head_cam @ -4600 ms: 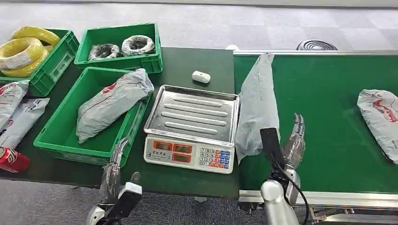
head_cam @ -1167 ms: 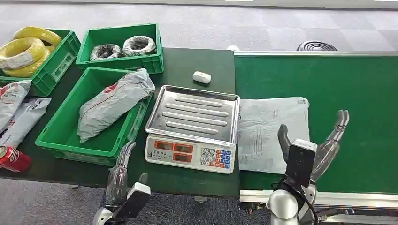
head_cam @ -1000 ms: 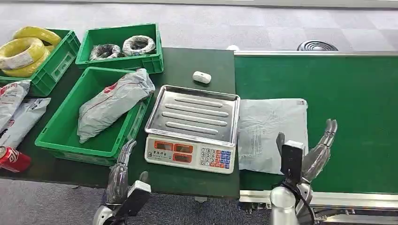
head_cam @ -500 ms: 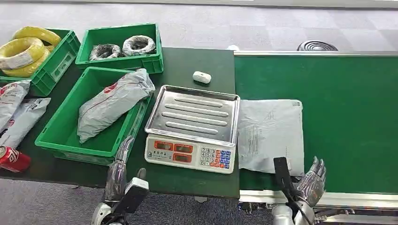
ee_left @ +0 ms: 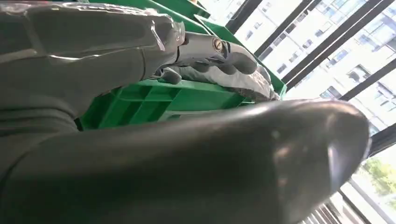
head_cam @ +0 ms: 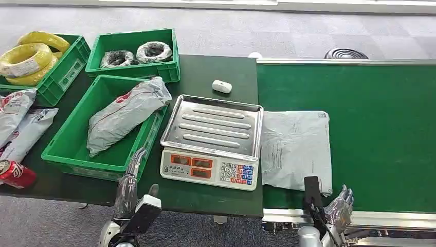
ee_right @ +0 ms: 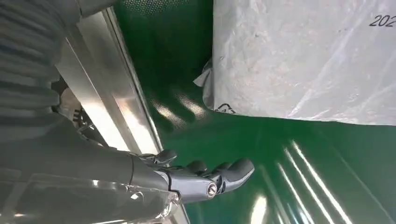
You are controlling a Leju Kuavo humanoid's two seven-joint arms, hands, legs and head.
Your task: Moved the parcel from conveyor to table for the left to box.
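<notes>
A flat grey parcel (head_cam: 295,149) lies on the green conveyor belt (head_cam: 380,113), its left edge next to the weighing scale (head_cam: 211,139). My right hand (head_cam: 340,205) hovers at the belt's near edge, just in front of the parcel's near right corner, fingers apart and empty. The right wrist view shows the same parcel (ee_right: 303,56) a short way beyond my right hand (ee_right: 205,179), with bare belt between them. My left hand (head_cam: 128,182) is at the table's front edge, fingers extended and holding nothing, close to the green bin (head_cam: 67,149), which holds another grey parcel (head_cam: 126,113).
Two more green bins stand at the back left, one with black coils (head_cam: 136,51) and one with yellow coils (head_cam: 31,56). Grey parcels (head_cam: 18,123) and a red can (head_cam: 15,174) lie at the far left. A small white device (head_cam: 221,86) sits behind the scale.
My right hand has dropped back from beside the parcel to the belt's near edge. The parcel, narrow and bunched 4.6 s ago, now lies flat. The left hand has barely moved.
</notes>
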